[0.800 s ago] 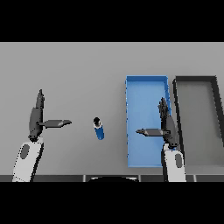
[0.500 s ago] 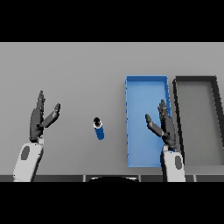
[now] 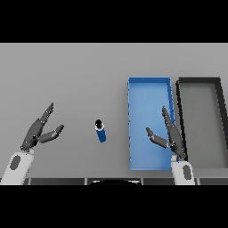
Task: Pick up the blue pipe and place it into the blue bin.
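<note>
The table (image 3: 67,75) was a uniform mid grey with no pattern. The blue pipe (image 3: 101,132) was deep blue along its body, with a black opening at its far end, ringed by a thin pale edge. The blue bin (image 3: 148,80) was bright blue on its walls and a slightly lighter blue on its floor. The second bin (image 3: 199,80) had black walls and a grey floor close in tone to the table. The left hand (image 3: 38,133) and the right hand (image 3: 170,137) were dark grey, almost black; each forearm behind them was white with a grey oval patch.
</note>
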Tool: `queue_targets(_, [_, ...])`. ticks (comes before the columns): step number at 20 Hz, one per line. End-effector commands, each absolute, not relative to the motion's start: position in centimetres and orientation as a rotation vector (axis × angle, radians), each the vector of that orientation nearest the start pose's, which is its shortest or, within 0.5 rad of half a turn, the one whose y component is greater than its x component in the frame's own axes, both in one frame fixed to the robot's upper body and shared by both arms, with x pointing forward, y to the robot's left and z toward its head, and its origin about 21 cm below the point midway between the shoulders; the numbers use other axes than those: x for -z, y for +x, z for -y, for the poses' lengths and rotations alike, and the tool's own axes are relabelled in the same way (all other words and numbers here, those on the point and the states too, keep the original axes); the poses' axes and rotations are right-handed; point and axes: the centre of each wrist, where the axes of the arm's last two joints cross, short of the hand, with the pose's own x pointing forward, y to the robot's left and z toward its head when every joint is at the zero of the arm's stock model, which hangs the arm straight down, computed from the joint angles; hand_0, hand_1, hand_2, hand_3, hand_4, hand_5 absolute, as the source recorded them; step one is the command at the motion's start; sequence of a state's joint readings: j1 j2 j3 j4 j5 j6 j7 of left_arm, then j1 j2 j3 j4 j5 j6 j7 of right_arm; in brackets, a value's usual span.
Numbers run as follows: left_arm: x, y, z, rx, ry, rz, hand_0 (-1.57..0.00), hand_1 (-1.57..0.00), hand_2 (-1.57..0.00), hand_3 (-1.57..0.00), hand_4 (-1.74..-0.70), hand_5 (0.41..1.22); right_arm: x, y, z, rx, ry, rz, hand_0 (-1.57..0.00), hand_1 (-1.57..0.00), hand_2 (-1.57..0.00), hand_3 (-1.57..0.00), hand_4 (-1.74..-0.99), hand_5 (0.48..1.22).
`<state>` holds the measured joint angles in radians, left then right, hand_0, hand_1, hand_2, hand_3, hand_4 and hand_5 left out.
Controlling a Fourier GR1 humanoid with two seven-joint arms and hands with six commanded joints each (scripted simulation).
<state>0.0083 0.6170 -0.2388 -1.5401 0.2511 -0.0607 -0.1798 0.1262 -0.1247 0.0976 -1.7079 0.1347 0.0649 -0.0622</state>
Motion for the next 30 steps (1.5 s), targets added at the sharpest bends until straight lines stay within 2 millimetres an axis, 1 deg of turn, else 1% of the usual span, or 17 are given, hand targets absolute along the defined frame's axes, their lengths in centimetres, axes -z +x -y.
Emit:
queue_targets(1, [-2.8, 23.8, -32.2, 0.537, 0.009, 1.575, 0.00, 0.00, 0.00, 0.00, -1.02, 0.587, -1.3, 21.7, 24.5, -0.305, -0.092, 1.645, 0.00, 0.00, 0.00, 0.00, -1.216, 0.587])
queue_targets(4, [-3.4, 23.6, -30.7, 0.648, -0.067, 1.529, 0.00, 0.00, 0.00, 0.00, -1.03, 0.565, -1.7, 22.1, 24.1, -0.319, -0.074, 1.663, 0.00, 0.00, 0.00, 0.00, -1.225, 0.595])
queue_targets(6, [-3.5, 22.8, -29.9, 0.705, -0.114, 1.486, 0.00, 0.00, 0.00, 0.00, -1.04, 0.532, -1.3, 21.9, 24.2, -0.329, -0.075, 1.676, 0.00, 0.00, 0.00, 0.00, -1.225, 0.603])
queue_targets(8, [-3.6, 22.8, -28.8, 0.742, -0.159, 1.438, 0.00, 0.00, 0.00, 0.00, -1.06, 0.498, -1.3, 22.0, 24.3, -0.323, -0.073, 1.673, 0.00, 0.00, 0.00, 0.00, -1.233, 0.604])
queue_targets(9, [-3.7, 22.7, -27.8, 0.763, -0.187, 1.437, 0.00, 0.00, 0.00, 0.00, -1.08, 0.488, -1.3, 22.1, 24.4, -0.324, -0.077, 1.679, 0.00, 0.00, 0.00, 0.00, -1.239, 0.606])
queue_targets(11, [-3.1, 22.6, -26.7, 0.801, -0.223, 1.421, 0.00, 0.00, 0.00, 0.00, -1.09, 0.472, -1.4, 22.3, 24.7, -0.325, -0.076, 1.677, 0.00, 0.00, 0.00, 0.00, -1.248, 0.612])
queue_targets(13, [-2.5, 22.6, -25.2, 0.834, -0.256, 1.418, 0.00, 0.00, 0.00, 0.00, -1.10, 0.454, -1.4, 21.9, 24.0, -0.323, -0.063, 1.685, 0.00, 0.00, 0.00, 0.00, -1.257, 0.617])
queue_targets(15, [-2.0, 22.6, -24.0, 0.842, -0.287, 1.417, 0.00, 0.00, 0.00, 0.00, -1.11, 0.447, -1.2, 21.8, 24.2, -0.313, -0.065, 1.679, 0.00, 0.00, 0.00, 0.00, -1.263, 0.617])
queue_targets(17, [-1.5, 22.6, -22.9, 0.848, -0.318, 1.417, 0.00, 0.00, 0.00, 0.00, -1.12, 0.446, -1.6, 21.8, 24.6, -0.301, -0.060, 1.690, 0.00, 0.00, 0.00, 0.00, -1.270, 0.617])
queue_targets(19, [-1.1, 23.2, -21.8, 0.847, -0.320, 1.398, 0.00, 0.00, 0.00, 0.00, -1.12, 0.446, -1.6, 21.8, 24.2, -0.300, -0.058, 1.671, 0.00, 0.00, 0.00, 0.00, -1.271, 0.616])
queue_targets(21, [-0.4, 23.7, -20.5, 0.848, -0.322, 1.389, 0.00, 0.00, 0.00, 0.00, -1.11, 0.447, -1.3, 21.8, 24.7, -0.292, -0.075, 1.668, 0.00, 0.00, 0.00, 0.00, -1.276, 0.613])
queue_targets(22, [0.1, 23.8, -19.8, 0.848, -0.346, 1.378, 0.00, 0.00, 0.00, 0.00, -1.11, 0.450, -1.4, 21.5, 24.7, -0.294, -0.073, 1.680, 0.00, 0.00, 0.00, 0.00, -1.276, 0.609])
queue_targets(24, [0.7, 24.6, -18.6, 0.839, -0.377, 1.368, 0.00, 0.00, 0.00, 0.00, -1.12, 0.448, -1.3, 21.6, 24.7, -0.289, -0.062, 1.675, 0.00, 0.00, 0.00, 0.00, -1.274, 0.605])
queue_targets(26, [1.3, 25.2, -17.9, 0.863, -0.345, 1.373, 0.00, 0.00, 0.00, 0.00, -1.10, 0.441, -1.2, 21.3, 24.6, -0.298, -0.074, 1.673, 0.00, 0.00, 0.00, 0.00, -1.266, 0.598])
queue_targets(27, [1.6, 25.3, -17.2, 0.871, -0.344, 1.399, 0.00, 0.00, 0.00, 0.00, -1.08, 0.442, -0.9, 20.9, 24.7, -0.299, -0.076, 1.670, 0.00, 0.00, 0.00, 0.00, -1.265, 0.597])
queue_targets(28, [1.9, 25.3, -16.8, 0.867, -0.354, 1.419, 0.00, 0.00, 0.00, 0.00, -1.07, 0.445, -0.8, 21.1, 24.4, -0.297, -0.072, 1.661, 0.00, 0.00, 0.00, 0.00, -1.267, 0.598])
queue_targets(30, [2.0, 25.6, -16.0, 0.836, -0.414, 1.433, 0.00, 0.00, 0.00, 0.00, -1.09, 0.477, -0.9, 21.3, 24.8, -0.290, -0.065, 1.654, 0.00, 0.00, 0.00, 0.00, -1.264, 0.598])
